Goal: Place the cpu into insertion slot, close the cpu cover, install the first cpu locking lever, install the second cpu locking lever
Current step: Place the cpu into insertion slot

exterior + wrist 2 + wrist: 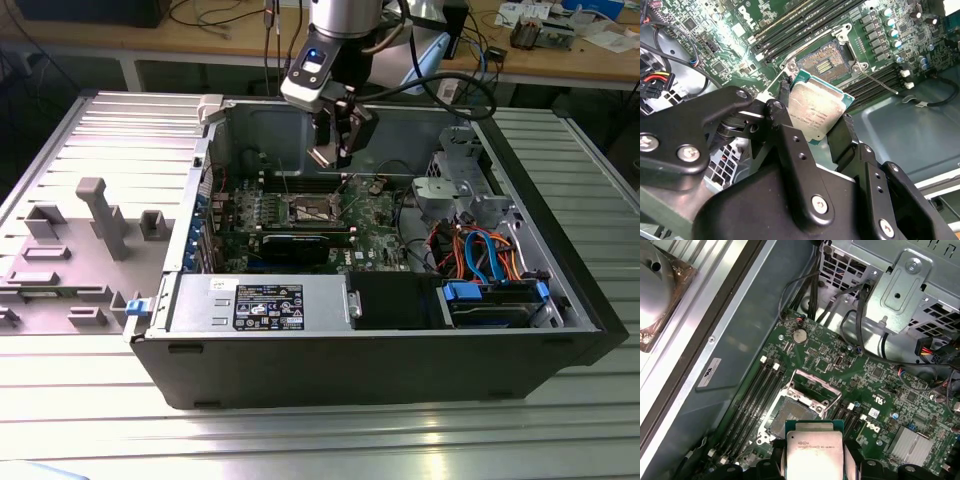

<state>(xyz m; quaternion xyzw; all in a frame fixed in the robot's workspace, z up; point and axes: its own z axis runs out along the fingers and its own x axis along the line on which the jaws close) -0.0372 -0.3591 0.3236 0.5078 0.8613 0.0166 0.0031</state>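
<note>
The silvery, green-edged cpu (816, 107) hangs tilted above the insertion slot (790, 415). The slot lies bare, cpu cover (817, 381) raised.

cpu (816, 107): in the gripper (812, 117), above the insertion slot (826, 61), apart from it.
insertion slot: between the memory slots (752, 400), inside the case (400, 370).
case: on the table (300, 440).

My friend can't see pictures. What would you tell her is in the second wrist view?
The black gripper holds the cpu, a silvery square chip with a green edge, over a green motherboard. Just past it lies the insertion slot, its golden-brown centre uncovered, with black memory slots alongside.
</note>
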